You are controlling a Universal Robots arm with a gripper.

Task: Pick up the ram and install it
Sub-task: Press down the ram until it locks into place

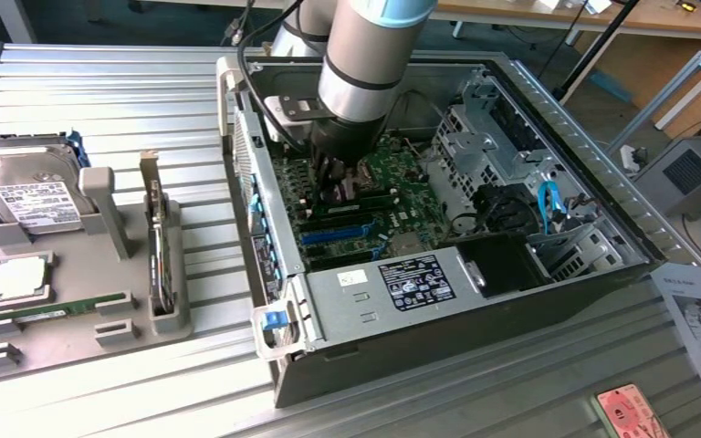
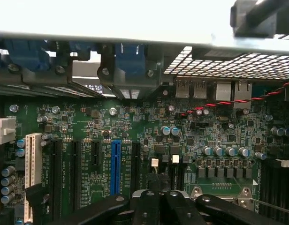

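Jaws shut tight, fingers (image 2: 147,206) pressed together with nothing seen between them, hang low inside the open computer case (image 1: 594,164) just above the motherboard (image 2: 135,126), close to its dark memory slots. Ribbed metal worktop (image 1: 107,91) lies bare on the far side and at the near edge, giving free room around the case. Within the case the room is tight: the arm (image 1: 363,55) comes down between the left wall with its blue clips and the drive cage (image 1: 485,137) on the exterior view's right, with the power supply (image 1: 387,287) closing the near side. At the exterior view's left stands a grey holder tray (image 1: 70,330), well apart from the case, carrying a hard drive (image 1: 28,187), an upright card (image 1: 156,246) and a square silver processor (image 1: 19,278). A ram (image 1: 52,309) lies on edge in the tray, just behind the empty near slot.
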